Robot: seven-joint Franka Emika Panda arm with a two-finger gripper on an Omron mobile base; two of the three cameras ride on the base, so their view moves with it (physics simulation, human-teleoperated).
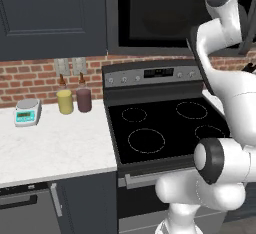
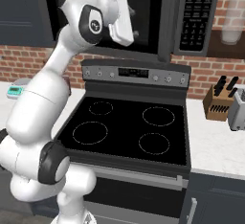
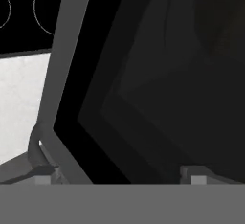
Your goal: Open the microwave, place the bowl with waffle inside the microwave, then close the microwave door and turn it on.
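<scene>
Left base view, far left: a small scale (image 1: 27, 112) sits on the white marble bench (image 1: 55, 148), with a yellow jar (image 1: 64, 100) and a dark red jar (image 1: 83, 98) side by side near the brick wall. Right of these stands the black-topped stove (image 1: 150, 128), four burner rings marked, steel knob panel behind. Above the stove hangs the microwave (image 1: 165, 13), its dark front filling the upper middle of that view.

Right base view: the white arm rises from the lower left and reaches up to the microwave front. The microwave door (image 2: 143, 7) cannot be judged fully shut or ajar from here. The button panel (image 2: 194, 12) lies at the right side of the microwave. Further right, a knife block (image 2: 218, 101) and a toaster (image 2: 238, 109) stand on the bench.

Hand view: the end effector (image 3: 117, 175) has its fingertips spread wide apart, gripping nothing, with the grey door frame and black glass close in front.

The bowl cannot be located.
</scene>
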